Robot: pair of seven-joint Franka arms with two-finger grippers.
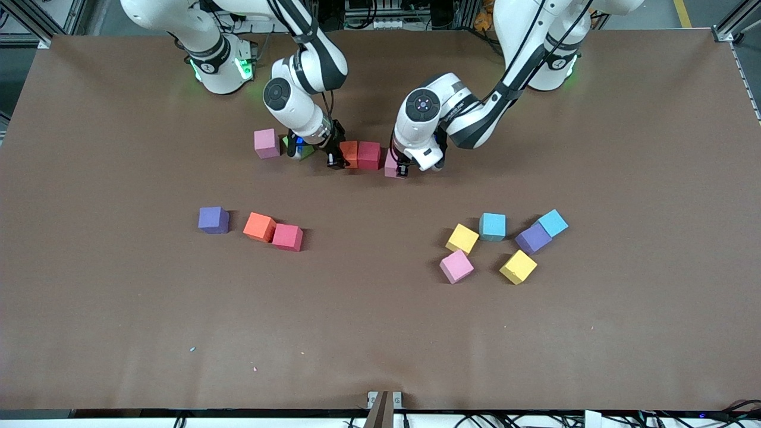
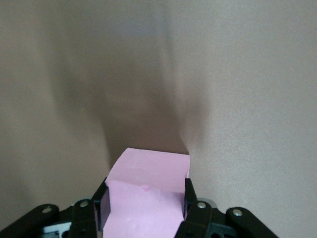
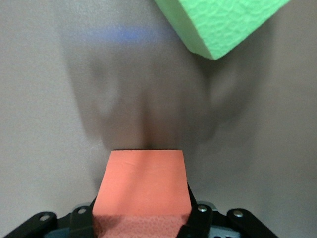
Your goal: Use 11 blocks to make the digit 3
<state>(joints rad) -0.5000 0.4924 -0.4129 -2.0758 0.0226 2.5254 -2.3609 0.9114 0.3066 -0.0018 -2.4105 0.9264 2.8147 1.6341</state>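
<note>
Blocks: a short row is taking shape near the robots' bases, orange block (image 1: pixel 349 154) touching crimson block (image 1: pixel 369 155), with a pink block (image 1: pixel 392 166) beside the crimson one toward the left arm's end.
Right pincer (image 1: pixel 335 156): down at counter (image 1: pixel 380 333) level, jaws narrow and clamped on the orange block (image 3: pixel 142 191) at the row's end.
Left pincer (image 1: pixel 403 169): also low, jaws narrow on the pink block (image 2: pixel 148 193); in the front view the pink block sits slightly nearer the camera than the crimson one, so it appears not yet flush with the row.
Key relation: the row runs along the counter from the right arm's end to the left arm's, and each pincer holds one end of it, with the crimson block between them.
Bystanders: a second pink block (image 1: pixel 267 143) and a green cube (image 1: pixel 301 148) lie next to the right pincer, toward the right arm's end.
Supply, right arm's end: purple (image 1: pixel 213 219), orange (image 1: pixel 259 226) and crimson (image 1: pixel 288 237), well apart from the row and nearer the camera.
Supply, left arm's end: two yellow (image 1: pixel 462 238) (image 1: pixel 518 267), two cyan (image 1: pixel 493 226) (image 1: pixel 553 223), one purple (image 1: pixel 532 238), one pink (image 1: pixel 456 266).
Judgement: only the top stroke of the 3 looks begun.
</note>
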